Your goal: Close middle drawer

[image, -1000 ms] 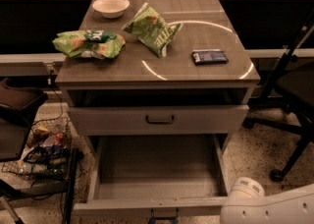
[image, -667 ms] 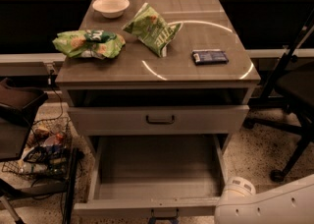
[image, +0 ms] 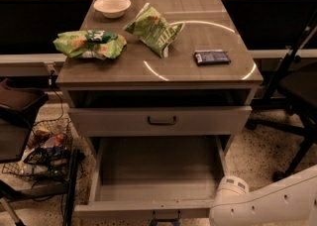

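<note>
Currently the end effector is out of frame at lower right, grip state can't tell, only the white arm (image: 267,202) showing; middle drawer (image: 156,170) sits pulled out to its left, front running left-right, so the push likely goes straight into the cabinet (image: 158,121).

Two green bags (image: 89,44) (image: 154,28), one bowl (image: 112,6), one packet (image: 212,57) — gripper unseen.

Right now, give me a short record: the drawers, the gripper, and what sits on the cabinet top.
middle drawer: pulled far out, looks empty
top drawer: front slightly out
gripper: not in view; only white arm shows, lower right by middle drawer's front corner
cabinet top: white bowl, left green bag, centre green bag, dark packet
task state: not yet closed
</note>
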Robot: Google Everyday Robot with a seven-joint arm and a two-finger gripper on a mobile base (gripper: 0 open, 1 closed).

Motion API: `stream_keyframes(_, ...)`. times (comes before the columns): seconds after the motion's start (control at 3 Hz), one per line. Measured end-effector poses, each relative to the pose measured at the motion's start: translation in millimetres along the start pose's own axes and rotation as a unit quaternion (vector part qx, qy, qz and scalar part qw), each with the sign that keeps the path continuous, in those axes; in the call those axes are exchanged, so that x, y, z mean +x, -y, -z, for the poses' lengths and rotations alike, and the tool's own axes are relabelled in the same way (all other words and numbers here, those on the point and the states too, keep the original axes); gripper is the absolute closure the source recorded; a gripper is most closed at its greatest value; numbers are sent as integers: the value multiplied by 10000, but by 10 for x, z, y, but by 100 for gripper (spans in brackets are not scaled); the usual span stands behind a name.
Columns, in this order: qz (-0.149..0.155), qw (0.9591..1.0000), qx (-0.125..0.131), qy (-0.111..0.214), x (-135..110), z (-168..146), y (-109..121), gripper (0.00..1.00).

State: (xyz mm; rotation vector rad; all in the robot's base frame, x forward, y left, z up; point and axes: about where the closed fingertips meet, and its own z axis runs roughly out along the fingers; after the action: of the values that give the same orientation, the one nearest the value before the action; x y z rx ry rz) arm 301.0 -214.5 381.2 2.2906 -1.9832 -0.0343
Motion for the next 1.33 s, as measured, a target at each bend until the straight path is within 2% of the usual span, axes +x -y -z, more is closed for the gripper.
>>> stream_keyframes(0.33, -102, 9999, 36, 135, -41, -142, 63, 100)
stream_keyframes(0.67, -66, 9993, 356, 136, -1, -219, 242, 100)
stream_keyframes(1.33, 291, 9958, 851, -143, 93, -138, 703, 100)
